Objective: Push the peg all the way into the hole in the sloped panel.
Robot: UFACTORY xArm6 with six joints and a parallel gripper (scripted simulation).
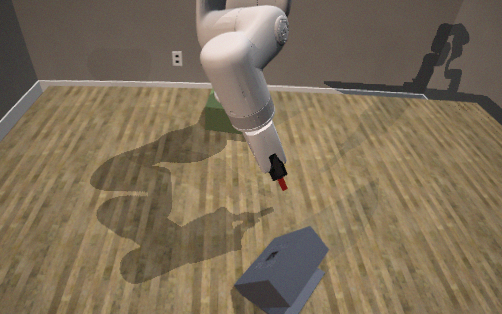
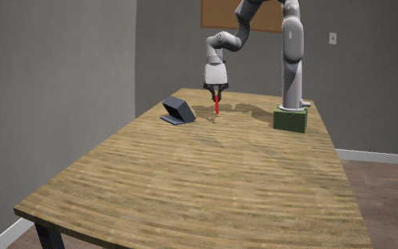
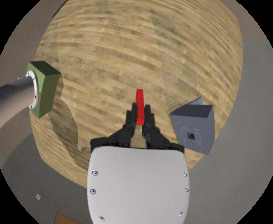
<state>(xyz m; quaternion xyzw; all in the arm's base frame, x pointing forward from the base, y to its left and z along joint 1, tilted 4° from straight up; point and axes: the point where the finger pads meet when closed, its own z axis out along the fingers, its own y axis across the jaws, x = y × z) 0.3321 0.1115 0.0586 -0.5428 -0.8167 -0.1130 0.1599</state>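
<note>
My gripper point(image 1: 278, 172) is shut on the red peg point(image 1: 282, 183), which sticks out below the black fingers. In the exterior view the peg point(image 2: 216, 105) hangs upright from the gripper point(image 2: 216, 92), above the table. The grey sloped panel point(image 1: 284, 270) stands on the table in front of and below the gripper, with its small dark hole point(image 1: 272, 256) in the sloped face. In the wrist view the peg point(image 3: 140, 107) points out between the fingers, and the panel point(image 3: 195, 125) lies to the right with its hole point(image 3: 191, 136) visible.
The arm's green base block point(image 2: 290, 119) stands at the back of the wooden table. The panel point(image 2: 178, 111) sits near the table's left edge in the exterior view. Walls stand behind the table.
</note>
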